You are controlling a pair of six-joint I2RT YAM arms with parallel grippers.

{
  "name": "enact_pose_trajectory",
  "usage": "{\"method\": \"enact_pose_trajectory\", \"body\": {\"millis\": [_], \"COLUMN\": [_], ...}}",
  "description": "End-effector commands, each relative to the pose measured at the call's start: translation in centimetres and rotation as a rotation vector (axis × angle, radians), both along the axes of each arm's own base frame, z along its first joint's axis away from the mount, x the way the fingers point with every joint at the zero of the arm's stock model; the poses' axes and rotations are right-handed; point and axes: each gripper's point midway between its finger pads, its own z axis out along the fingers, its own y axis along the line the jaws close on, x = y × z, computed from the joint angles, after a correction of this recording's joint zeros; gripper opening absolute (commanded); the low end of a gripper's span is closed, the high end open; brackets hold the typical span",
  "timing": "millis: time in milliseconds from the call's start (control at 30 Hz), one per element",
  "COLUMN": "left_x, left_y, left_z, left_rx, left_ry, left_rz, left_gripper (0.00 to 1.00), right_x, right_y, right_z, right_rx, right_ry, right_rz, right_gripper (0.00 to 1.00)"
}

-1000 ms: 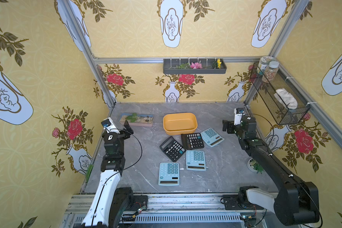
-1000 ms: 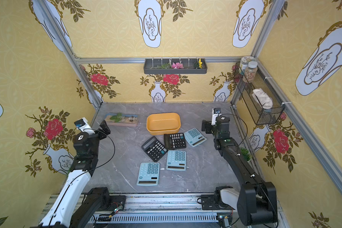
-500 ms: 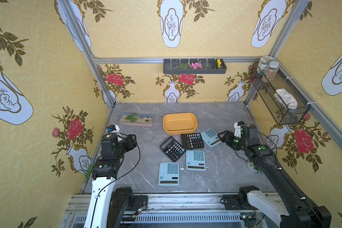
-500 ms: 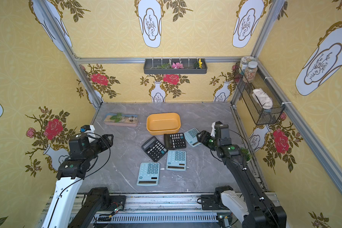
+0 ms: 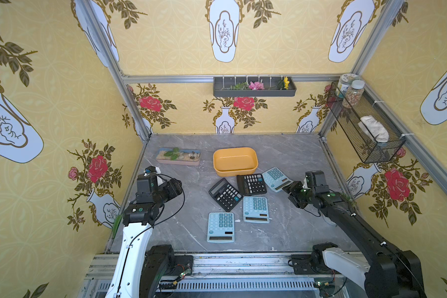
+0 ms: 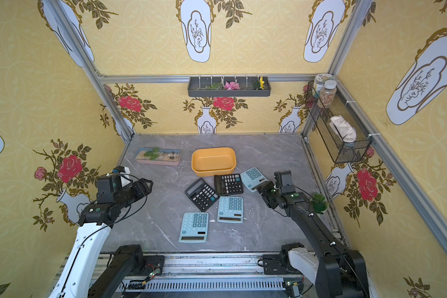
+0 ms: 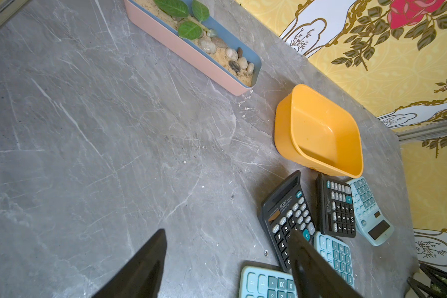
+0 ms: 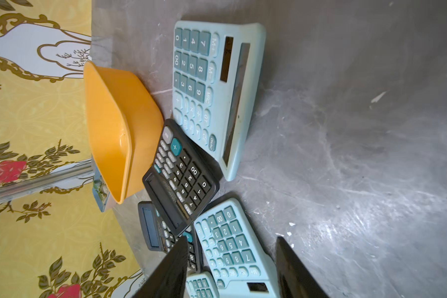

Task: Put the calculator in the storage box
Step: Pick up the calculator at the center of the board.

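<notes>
Hovering over the table's (image 5: pixel 294 154) left side, your left tool (image 5: pixel 178 186) is released, fingers spread, nothing between them. Your right tool (image 5: pixel 289 189) is likewise released and empty, just beside the far pale blue calculator (image 5: pixel 276 178). The storage box (image 5: pixel 235 160) sits empty, mid-table toward the back wall. No calculator is inside it. Packed close in front of it lie the angled black calculator (image 5: pixel 225 194) and the square-set black calculator (image 5: pixel 251 184). Nearer you lie the middle pale blue calculator (image 5: pixel 256 209) and the front pale blue calculator (image 5: pixel 220 227). The planter tray (image 5: pixel 178 156) is left of the box.
</notes>
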Motion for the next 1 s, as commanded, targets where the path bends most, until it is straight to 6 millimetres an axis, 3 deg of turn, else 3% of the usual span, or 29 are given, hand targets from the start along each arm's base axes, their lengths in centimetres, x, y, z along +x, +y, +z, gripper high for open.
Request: {"method": "enact_pose_trajectory", "body": {"millis": [0,667,967], "left_x": [0.0,0.2,0.2], "left_y": [-0.3,-0.5,-0.5], "left_z": [-0.5,-1.1,-1.3], "left_rx": [-0.009,-0.019,-0.021], "left_ry": [0.023,0.053,0.061], "left_rz": [-0.013,-0.025,-0.025], "left_gripper": [0.76,0.75,0.74], "right_x": [0.9,5.6,6.5], "right_y": [-0.3,-1.5,-2.0], "right_z": [-0.7,-5.5,-6.2], "right_rx": [-0.023,-0.035,-0.059], "right_ry": [0.008,0.064,0.063], "right_rz": [-0.008,-0.054,-0.068], "right_gripper": [0.55,0.46,0.33]}}
